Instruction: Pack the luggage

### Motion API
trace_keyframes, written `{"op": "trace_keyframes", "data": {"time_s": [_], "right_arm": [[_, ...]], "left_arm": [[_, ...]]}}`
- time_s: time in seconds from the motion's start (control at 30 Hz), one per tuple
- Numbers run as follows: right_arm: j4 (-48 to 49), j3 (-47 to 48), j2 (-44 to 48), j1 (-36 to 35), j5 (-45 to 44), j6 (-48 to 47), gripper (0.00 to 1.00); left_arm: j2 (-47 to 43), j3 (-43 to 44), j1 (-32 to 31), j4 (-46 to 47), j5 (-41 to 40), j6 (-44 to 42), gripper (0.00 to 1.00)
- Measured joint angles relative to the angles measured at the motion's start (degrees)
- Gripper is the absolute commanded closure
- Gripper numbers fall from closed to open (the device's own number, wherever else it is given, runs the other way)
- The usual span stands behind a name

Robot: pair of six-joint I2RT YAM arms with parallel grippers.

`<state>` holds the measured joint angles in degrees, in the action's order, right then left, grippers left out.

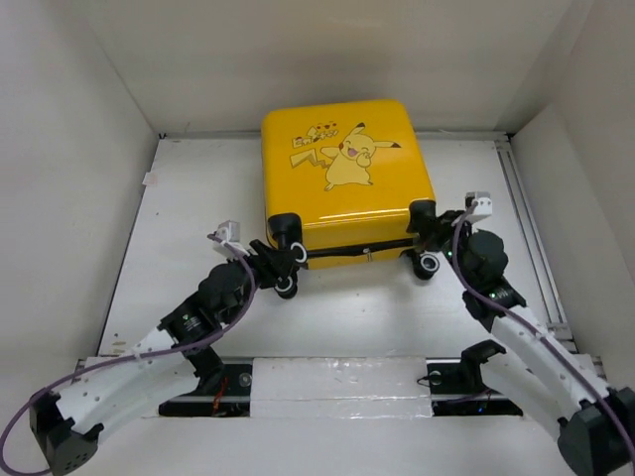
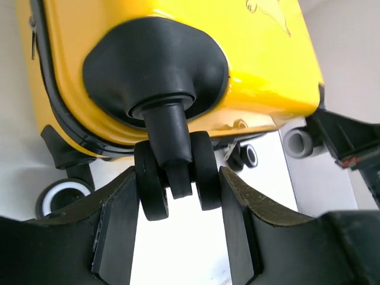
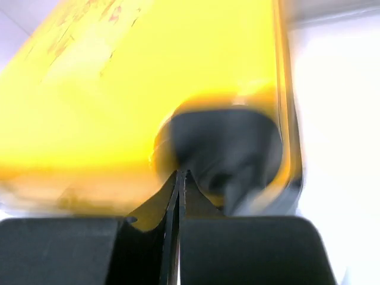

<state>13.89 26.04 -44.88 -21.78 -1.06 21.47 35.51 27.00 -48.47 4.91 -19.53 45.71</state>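
1. The luggage (image 1: pixel 342 178), a bright-yellow hard-shell case with a Pikachu print on top, lies flat and closed on the white tabletop (image 1: pixel 357 317), toward the far middle, its wheeled end facing the arm bases.
2. A black zip band (image 1: pixel 362 253) runs along that near side, between the two shell halves.
3. The left claw (image 1: pixel 282 266) sits at the near-left corner of the luggage. In the left wrist view its fingers (image 2: pixel 116 222) stand apart on either side of a black twin wheel (image 2: pixel 172 181) that hangs from a black corner housing (image 2: pixel 155 71); the wheel sits in the gap, close to both fingers, though whether they press on it I cannot tell.
4. The right claw (image 1: pixel 437 238) sits at the near-right corner, beside another black wheel (image 1: pixel 428 265).
5. The right wrist view is blurred, yet the right claw's fingers (image 3: pixel 169 225) show pressed together with only a thin line between them, nothing held, tips just below a dark corner housing (image 3: pixel 222 145) on the yellow shell.
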Motion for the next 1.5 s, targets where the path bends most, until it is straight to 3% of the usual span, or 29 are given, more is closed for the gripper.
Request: {"op": "trace_keyframes", "data": {"time_s": [0.07, 0.17, 0.23, 0.37, 0.5, 0.57, 0.67, 0.93, 1.27, 1.33, 1.5], "right_arm": [[2.7, 1.2, -3.3, -1.3, -2.5, 1.0, 1.0], [-0.2, 6.4, -11.4, -11.2, -13.0, 0.3, 1.0], [-2.5, 5.8, -13.4, -13.3, -13.0, 0.1, 1.0], [-11.4, 0.2, -1.1, -14.3, -9.9, -1.1, 1.0], [-11.6, 0.8, 7.0, -19.6, -6.8, -2.1, 0.77], [-10.1, 2.5, 3.6, -21.7, -4.4, -2.8, 0.61], [-6.8, 3.7, -6.0, -22.5, -1.7, -3.7, 0.56], [3.6, 3.2, -23.6, -21.2, 1.7, -3.5, 0.48], [9.8, 6.2, -30.7, -18.8, 0.1, -3.3, 0.43], [11.1, 6.2, -31.2, -18.4, -0.1, -3.2, 0.43], [11.6, 7.8, -34.6, -18.0, 0.0, -3.1, 0.82]], "left_arm": [[-4.0, -1.0, 0.3, -2.9, -1.5, 0.2, 1.0], [-4.8, -1.2, 1.8, -4.9, -6.5, -0.2, 1.0], [-4.4, -1.2, 2.2, -4.4, -7.5, -0.2, 1.0], [-4.4, -1.2, 2.0, -3.9, -6.7, -0.2, 1.0], [-3.7, -1.2, 2.0, -3.3, -6.1, -0.5, 1.0], [-3.1, -1.2, 2.1, -2.8, -5.8, -0.5, 1.0], [-3.0, -1.2, 2.1, -2.5, -5.6, -0.7, 1.0], [-1.8, -1.2, 2.1, -1.2, -3.4, -0.7, 1.0], [-1.7, -1.2, 2.1, -0.9, -2.8, -0.7, 1.0], [-1.9, -1.2, 2.1, -0.9, -2.8, -0.9, 1.0], [-2.0, -1.2, 2.1, -1.0, -2.8, -0.9, 1.0]]}}
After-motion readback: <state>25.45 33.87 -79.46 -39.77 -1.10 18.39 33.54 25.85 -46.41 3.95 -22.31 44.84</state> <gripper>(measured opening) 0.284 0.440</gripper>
